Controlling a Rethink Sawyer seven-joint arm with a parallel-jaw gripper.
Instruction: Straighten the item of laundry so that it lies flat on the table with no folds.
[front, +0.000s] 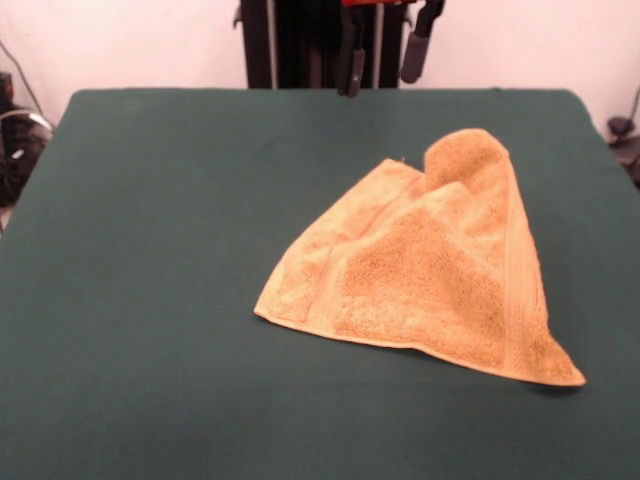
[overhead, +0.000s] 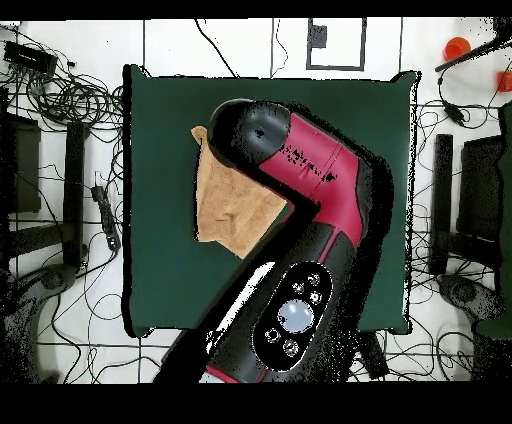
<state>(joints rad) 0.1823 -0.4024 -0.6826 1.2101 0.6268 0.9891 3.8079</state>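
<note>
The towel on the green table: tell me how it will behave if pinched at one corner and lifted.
The towel is probably floppy: it lies bunched in soft folds, with one end humped up. It will likely drape rather than hold its shape. Its fluffy pile should grip, not slip, on the cloth-covered table.

The arm (overhead: 300, 200) is glossy crimson red with black joints and a rounded black cap. Its black lower panel carries a pale round dial ringed by small buttons. Two dark fingers (front: 414, 50) hang below

Robot lab: red arm (overhead: 300, 200) over green-clothed table (overhead: 160, 290), tangled cables (overhead: 70, 95) on floor.
</note>
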